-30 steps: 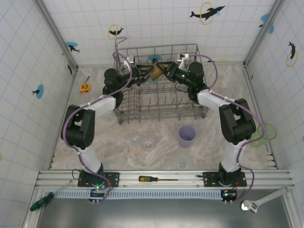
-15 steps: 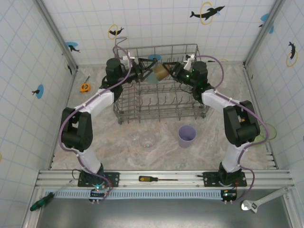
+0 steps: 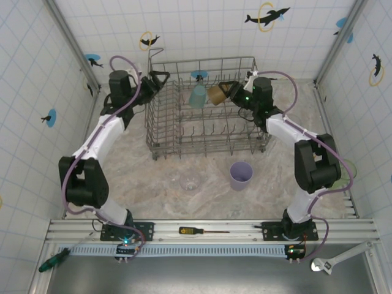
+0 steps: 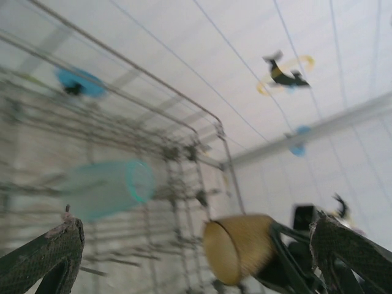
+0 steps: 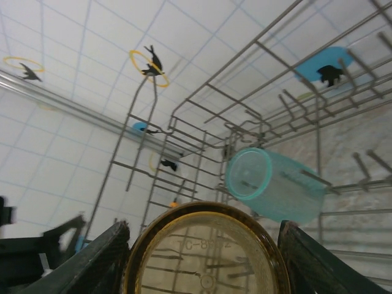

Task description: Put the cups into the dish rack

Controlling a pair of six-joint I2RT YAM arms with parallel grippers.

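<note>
My right claw [image 3: 225, 90] is clenched on the amber cup [image 3: 216, 94], gripping it from both sides and carrying it tipped on its side above the far rows of the dish rack [image 3: 202, 59]. As I read it, the step in hand is seating this cup, so I'd roll the wrist until the mouth faces down, ease it straight down into a free gap between the upright wires, and let go only once it sits without rocking. I can tell from the wrist view that the base of the cup faces the camera, so I'd allow for that before turning.

Just ahead of that claw, the teal cup [image 3: 197, 97] stands upside down in the rack. It is the nearest thing to bump, so I'd choose a slot beside it, not over it. The wires below the claw are closely spaced, and a crooked descent could snag the rim.

Across the rack from it, my left claw [image 3: 160, 78] hangs released and holding nothing, at the rack's left wall and well apart from the amber cup.

Nearer me than the right claw, out on the bench [image 3: 141, 177], the lavender cup [image 3: 241, 175] and a clear cup [image 3: 188, 181] wait their turn; an orange tape measure [image 3: 109, 112] lies beyond the left claw's outer side
</note>
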